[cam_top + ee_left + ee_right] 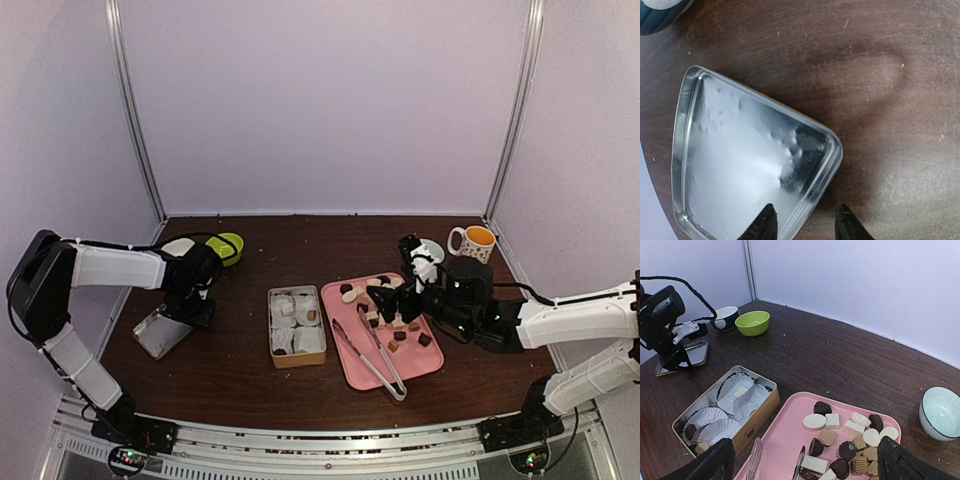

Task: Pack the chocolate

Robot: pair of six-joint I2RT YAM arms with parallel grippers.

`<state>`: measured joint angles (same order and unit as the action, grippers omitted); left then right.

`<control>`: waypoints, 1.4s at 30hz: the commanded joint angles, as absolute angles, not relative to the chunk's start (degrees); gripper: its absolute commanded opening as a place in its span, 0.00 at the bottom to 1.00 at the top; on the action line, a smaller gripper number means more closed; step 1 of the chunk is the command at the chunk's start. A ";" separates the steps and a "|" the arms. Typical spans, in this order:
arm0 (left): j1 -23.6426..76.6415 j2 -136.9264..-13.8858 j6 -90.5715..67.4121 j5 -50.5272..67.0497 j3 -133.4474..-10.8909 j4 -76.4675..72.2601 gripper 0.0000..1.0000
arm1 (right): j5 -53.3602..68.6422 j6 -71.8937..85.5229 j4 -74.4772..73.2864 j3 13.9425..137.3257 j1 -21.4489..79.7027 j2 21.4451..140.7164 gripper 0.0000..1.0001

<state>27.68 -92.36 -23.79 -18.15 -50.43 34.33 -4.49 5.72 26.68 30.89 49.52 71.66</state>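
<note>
The chocolate, several dark, caramel and cream pieces, lies heaped at the far end of a pink tray; it also shows in the top view. A few pieces sit in white paper cups in the tan tin box, left of the tray. My right gripper is wide open and empty, hovering over the tray. My left gripper is open, its fingers either side of the rim of a shiny metal lid lying flat at the left.
Clear tongs lie on the tray's near half. A green bowl and a dark-rimmed bowl stand at the back left. A patterned bowl and an orange-lined mug stand at the back right.
</note>
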 commanded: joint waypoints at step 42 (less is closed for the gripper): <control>30.59 -77.70 -24.44 8.59 -60.98 41.16 0.00 | -3.12 5.27 24.57 33.85 49.33 73.66 1.00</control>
<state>30.39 -83.35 -22.11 -1.48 -57.84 41.76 -3.75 5.69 24.62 32.45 49.52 73.67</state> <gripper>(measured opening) 0.003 0.999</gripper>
